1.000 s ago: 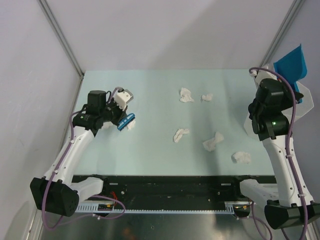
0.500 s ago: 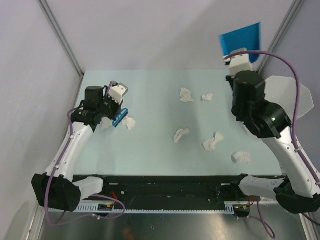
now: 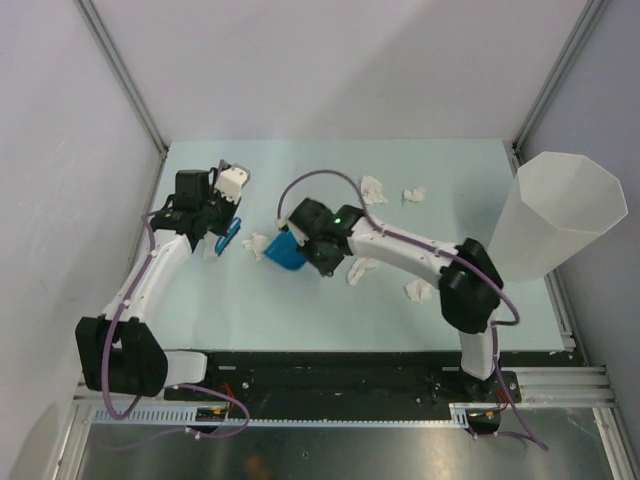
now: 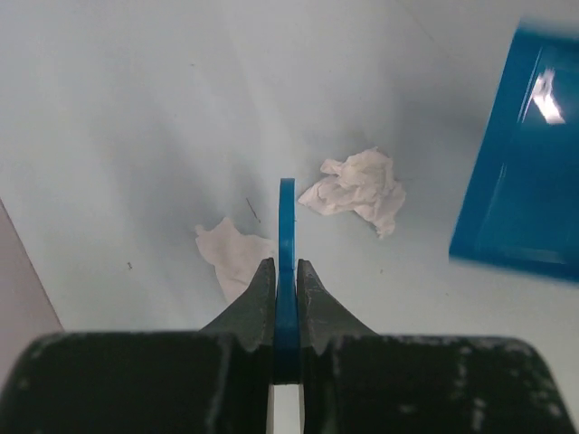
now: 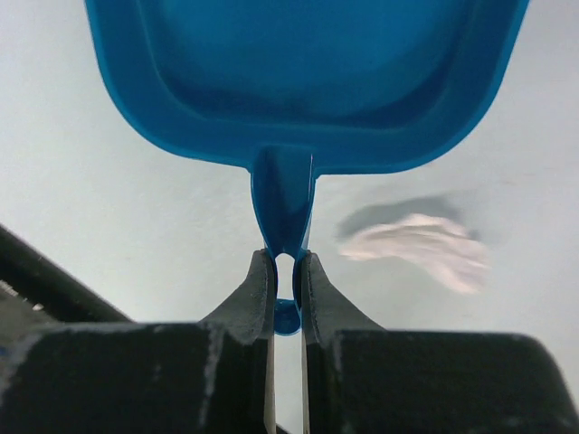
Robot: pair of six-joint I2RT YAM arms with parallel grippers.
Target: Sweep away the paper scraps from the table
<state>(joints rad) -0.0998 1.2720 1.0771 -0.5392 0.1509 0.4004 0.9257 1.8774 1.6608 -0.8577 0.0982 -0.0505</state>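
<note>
My left gripper (image 3: 223, 238) (image 4: 287, 274) is shut on a thin blue brush (image 4: 287, 226), held edge-on above the table (image 3: 300, 310). Two paper scraps lie right by it: one to its right and one to its left (image 4: 233, 257). My right gripper (image 3: 304, 247) (image 5: 287, 271) is shut on the handle of a blue dustpan (image 3: 287, 252) (image 5: 308, 72), which faces the left gripper; it also shows in the left wrist view (image 4: 529, 163). More scraps lie at the back (image 3: 373, 190) (image 3: 413, 194) and under the right arm (image 3: 360, 270) (image 3: 418, 290) (image 5: 421, 249).
A tall white faceted bin (image 3: 560, 215) stands at the table's right edge. The right arm (image 3: 410, 250) stretches across the middle of the table. Metal frame posts rise at the back corners. The black rail strip (image 3: 330, 372) runs along the front.
My right arm swung from the far right across to the left-middle, bringing the dustpan down near the left gripper. The left gripper shifted slightly back and left with the brush.
</note>
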